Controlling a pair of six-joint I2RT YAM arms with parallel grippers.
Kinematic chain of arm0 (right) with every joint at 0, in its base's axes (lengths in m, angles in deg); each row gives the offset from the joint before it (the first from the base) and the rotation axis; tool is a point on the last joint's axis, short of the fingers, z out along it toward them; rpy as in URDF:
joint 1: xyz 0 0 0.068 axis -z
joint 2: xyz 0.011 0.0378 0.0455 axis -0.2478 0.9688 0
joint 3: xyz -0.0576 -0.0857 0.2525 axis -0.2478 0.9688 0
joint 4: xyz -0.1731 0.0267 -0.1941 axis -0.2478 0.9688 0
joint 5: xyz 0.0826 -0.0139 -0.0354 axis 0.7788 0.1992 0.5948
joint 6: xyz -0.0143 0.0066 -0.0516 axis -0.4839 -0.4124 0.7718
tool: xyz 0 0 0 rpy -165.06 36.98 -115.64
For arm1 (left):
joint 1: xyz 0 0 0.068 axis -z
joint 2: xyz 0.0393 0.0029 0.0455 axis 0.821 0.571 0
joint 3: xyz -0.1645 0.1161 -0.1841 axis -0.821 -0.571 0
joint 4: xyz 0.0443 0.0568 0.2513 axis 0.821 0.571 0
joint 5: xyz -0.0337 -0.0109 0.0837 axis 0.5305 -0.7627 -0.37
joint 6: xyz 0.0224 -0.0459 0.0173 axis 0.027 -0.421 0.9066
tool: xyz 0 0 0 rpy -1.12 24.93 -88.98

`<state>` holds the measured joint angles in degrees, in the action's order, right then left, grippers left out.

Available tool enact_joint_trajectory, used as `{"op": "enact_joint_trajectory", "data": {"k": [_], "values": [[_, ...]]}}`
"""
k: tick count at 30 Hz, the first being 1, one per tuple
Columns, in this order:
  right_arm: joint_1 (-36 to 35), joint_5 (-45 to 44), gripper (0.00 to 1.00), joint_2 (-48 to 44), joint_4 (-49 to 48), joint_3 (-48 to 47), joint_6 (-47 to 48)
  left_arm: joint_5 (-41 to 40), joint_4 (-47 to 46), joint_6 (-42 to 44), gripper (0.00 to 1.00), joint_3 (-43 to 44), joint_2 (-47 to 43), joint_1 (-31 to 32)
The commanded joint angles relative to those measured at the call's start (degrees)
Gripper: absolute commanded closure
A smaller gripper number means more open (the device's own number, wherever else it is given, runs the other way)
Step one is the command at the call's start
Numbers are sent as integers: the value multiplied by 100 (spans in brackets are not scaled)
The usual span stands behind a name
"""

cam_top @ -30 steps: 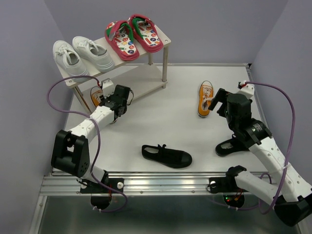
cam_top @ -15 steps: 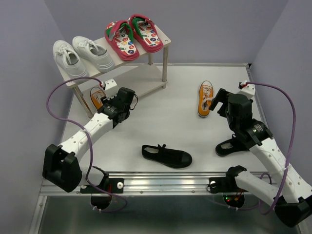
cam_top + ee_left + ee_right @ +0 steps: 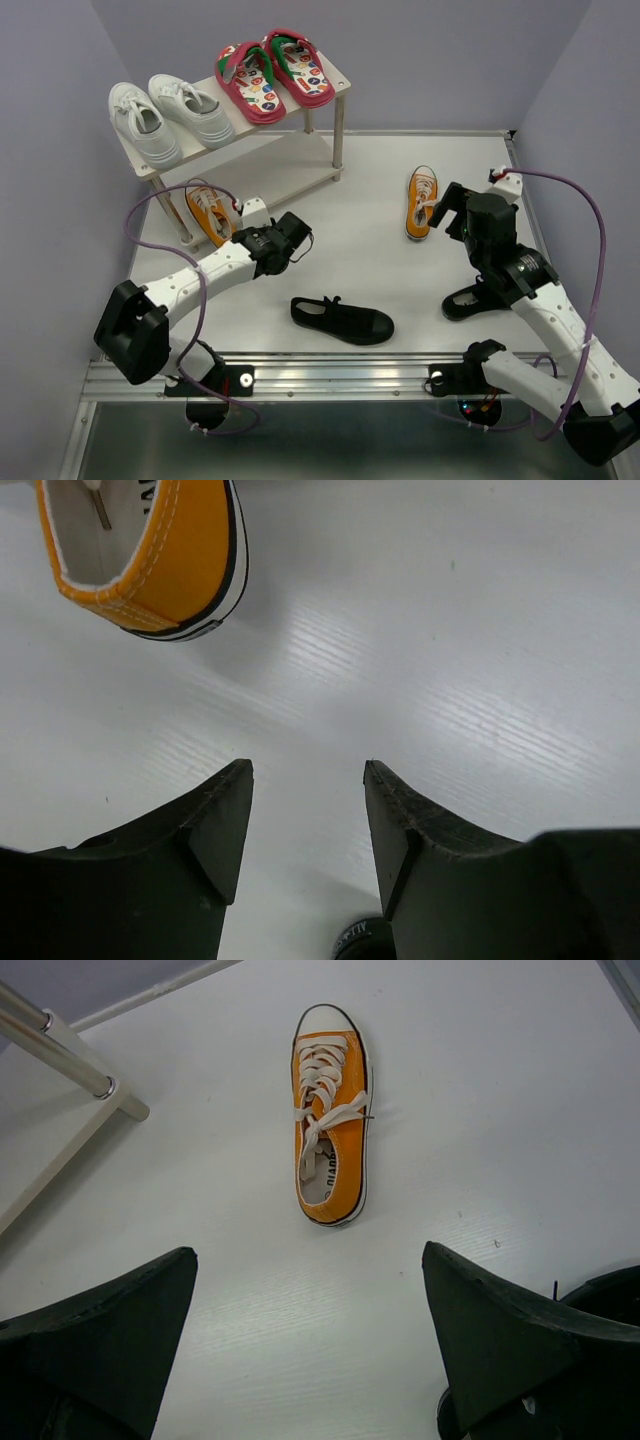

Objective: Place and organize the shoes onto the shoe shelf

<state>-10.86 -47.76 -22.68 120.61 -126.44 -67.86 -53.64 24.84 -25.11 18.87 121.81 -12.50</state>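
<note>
Note for your record: this is a lab robot cell. Plain lilac walls (image 3: pixel 450 60) box in a white tabletop (image 3: pixel 380 270). The left arm (image 3: pixel 200 272) and right arm (image 3: pixel 545 300) mount on an aluminium rail (image 3: pixel 330 375), with purple cables (image 3: pixel 603 250) hanging loose.

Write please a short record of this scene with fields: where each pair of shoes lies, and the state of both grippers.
shoe shelf, top tier: white sneakers left, red flip-flops right
orange sneakers: one at the lower tier's left end, the other on the table before the right gripper
black strap shoes: both on the table, one central, the other partly hidden beneath the right arm
left gripper: open, empty
right gripper: open, empty
loose on the table: three shoes
</note>
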Motion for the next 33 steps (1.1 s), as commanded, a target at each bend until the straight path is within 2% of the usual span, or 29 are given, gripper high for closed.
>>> {"op": "enact_joint_trajectory", "data": {"k": [1, 4, 12, 23, 33], "values": [[8, -29, 0, -25, -147, 11, 74, -80, 199, -372, 42, -75, 350, -75], [8, -73, 0, -51, -139, 11, 100, 16, -46, -170, 45, -206, 545, -372], [8, -143, 0, -130, -112, 55, 171, 210, -1303, 902, 48, -444, 317, -1191], [8, -90, 0, -104, -104, 29, 127, -141, -1593, 1570, 49, -110, 642, -1876], [8, -64, 0, -113, -60, 20, 92, -159, -1813, 1984, 49, 303, 1029, -2149]]}}
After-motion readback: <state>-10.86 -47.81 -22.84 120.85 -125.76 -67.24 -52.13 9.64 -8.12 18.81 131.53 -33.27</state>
